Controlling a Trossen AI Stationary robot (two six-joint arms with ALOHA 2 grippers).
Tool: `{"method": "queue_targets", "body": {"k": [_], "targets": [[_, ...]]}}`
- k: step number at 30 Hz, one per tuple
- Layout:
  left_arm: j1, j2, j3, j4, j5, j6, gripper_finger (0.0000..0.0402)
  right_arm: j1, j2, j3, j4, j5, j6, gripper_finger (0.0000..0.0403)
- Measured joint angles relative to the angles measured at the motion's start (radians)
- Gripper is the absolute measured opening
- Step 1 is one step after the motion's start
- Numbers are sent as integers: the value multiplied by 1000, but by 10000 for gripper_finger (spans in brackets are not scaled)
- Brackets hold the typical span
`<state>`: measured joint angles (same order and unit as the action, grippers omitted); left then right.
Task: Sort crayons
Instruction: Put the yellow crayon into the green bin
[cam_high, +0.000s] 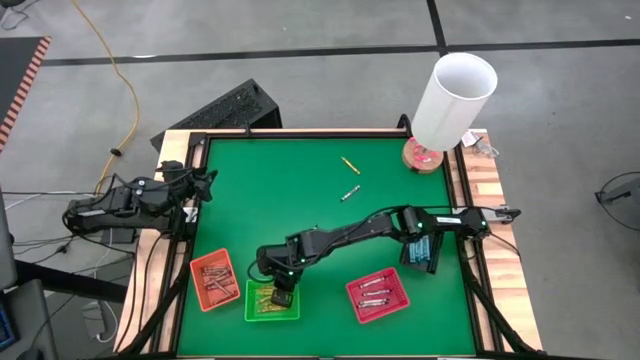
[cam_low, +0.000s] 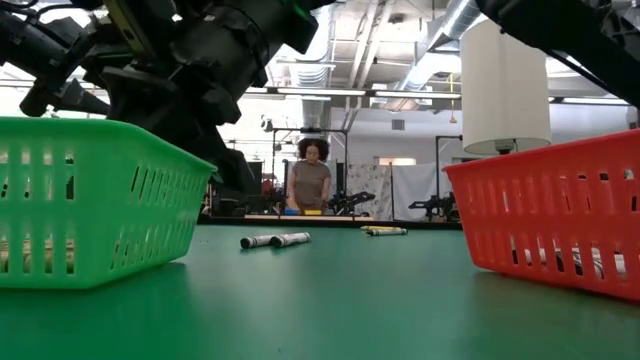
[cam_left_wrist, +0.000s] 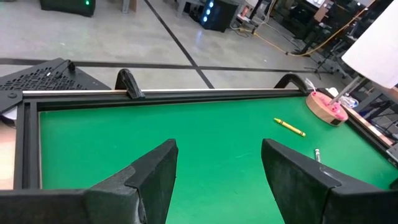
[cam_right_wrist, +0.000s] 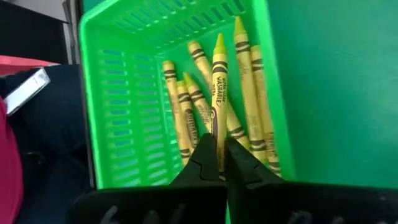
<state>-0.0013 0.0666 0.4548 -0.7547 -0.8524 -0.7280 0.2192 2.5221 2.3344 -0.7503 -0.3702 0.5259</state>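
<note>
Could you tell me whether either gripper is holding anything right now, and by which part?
The right gripper pinches a yellow crayon by its blunt end, over the green tray. The left gripper is open and holds nothing.

The worktop (cam_high: 300, 200) lies open across its middle and far-left part, with only four loose crayons (cam_high: 350, 179) lying there. The near edge is crowded by the orange tray (cam_high: 214, 281), green tray (cam_high: 271, 300) and red tray (cam_high: 378, 294). The right arm (cam_high: 350, 232) spans the near-right part, and a white cylinder (cam_high: 452, 101) blocks the far-right corner.
</note>
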Motion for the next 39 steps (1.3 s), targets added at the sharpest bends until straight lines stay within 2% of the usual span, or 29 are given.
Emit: {"method": "queue_targets", "body": {"k": [14, 27, 32, 39], "targets": [[0, 0, 0, 0, 0, 0, 223, 0, -2, 0, 22, 0, -10, 49], [0, 0, 0, 0, 0, 1, 223, -5, -16, 14, 19, 2, -10, 54], [0, 0, 0, 0, 1, 0, 223, -19, -88, 23, 47, 2, -66, 54], [0, 0, 0, -3, 4, 0, 223, -40, -239, 20, -15, 35, -234, 54]]}}
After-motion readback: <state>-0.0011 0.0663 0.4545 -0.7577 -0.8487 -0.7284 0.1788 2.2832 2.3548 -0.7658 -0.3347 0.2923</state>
